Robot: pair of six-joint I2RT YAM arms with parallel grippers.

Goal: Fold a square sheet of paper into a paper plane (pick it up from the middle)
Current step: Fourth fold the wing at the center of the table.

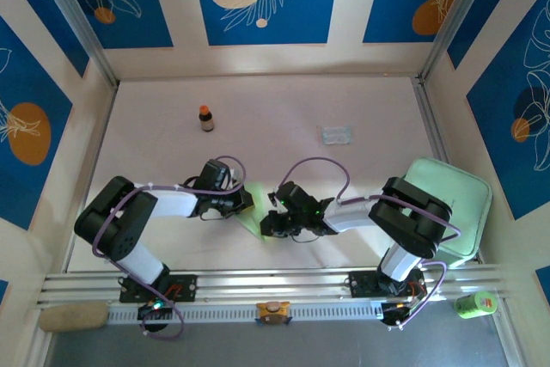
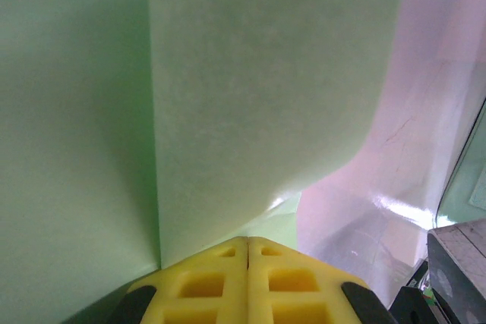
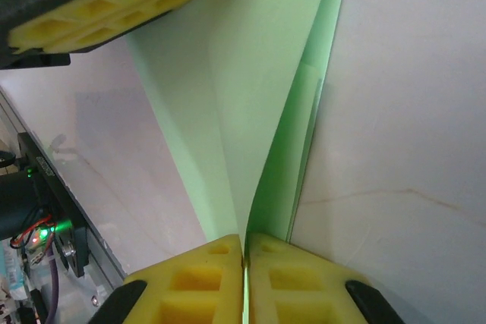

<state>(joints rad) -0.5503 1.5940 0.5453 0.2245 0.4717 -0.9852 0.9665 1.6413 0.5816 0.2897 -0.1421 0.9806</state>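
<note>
Pinch on square sheet of paper (image 2: pixel 266 73) from both sides: left gripper (image 2: pixel 247 242) and right gripper (image 3: pixel 244 239) pressed together on it. Spans gap between them, equally near each.

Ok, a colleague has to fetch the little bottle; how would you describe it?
On the white table, look toward the far left, well beyond the left arm. The small brown bottle stands upright there by itself; its orange cap sets it apart from the flat clear packet off to its right.
</note>
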